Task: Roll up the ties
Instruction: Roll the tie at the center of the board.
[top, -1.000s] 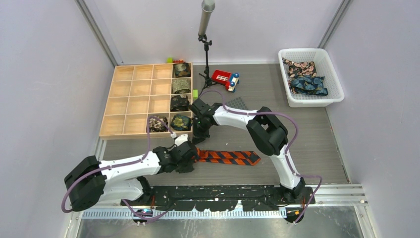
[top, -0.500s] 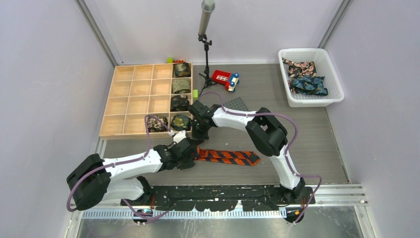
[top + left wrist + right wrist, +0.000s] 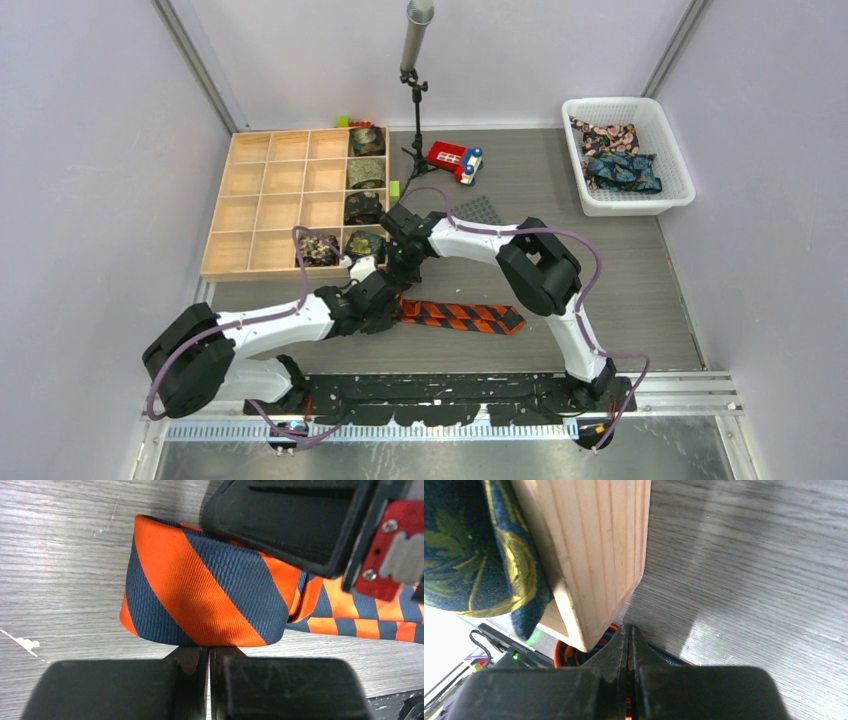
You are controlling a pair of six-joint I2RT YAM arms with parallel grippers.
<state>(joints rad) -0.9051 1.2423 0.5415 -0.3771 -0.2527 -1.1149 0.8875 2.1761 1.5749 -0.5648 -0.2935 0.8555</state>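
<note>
I have the left gripper point(image 3: 207, 654) closed against the folded left end of the tie point(image 3: 200, 592), and the right gripper point(image 3: 629, 632) closed just beyond, at the near corner of the tray point(image 3: 594, 555).

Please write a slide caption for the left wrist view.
Shut left gripper beside the partly rolled orange-striped tie.

Wooden tray point(image 3: 270, 205) blocks the far left; its near corner sits just beside the right gripper point(image 3: 629, 636). That and the left gripper point(image 3: 208, 655) crowd the striped tie point(image 3: 470, 317) at its rolled end (hardly any gap between). Tripod stand point(image 3: 414, 115), toy car point(image 3: 455, 160) and studded plate point(image 3: 482, 210) clutter the far middle. Open table point(image 3: 620, 290) right of the tie, up to the white basket point(image 3: 640, 204).
</note>
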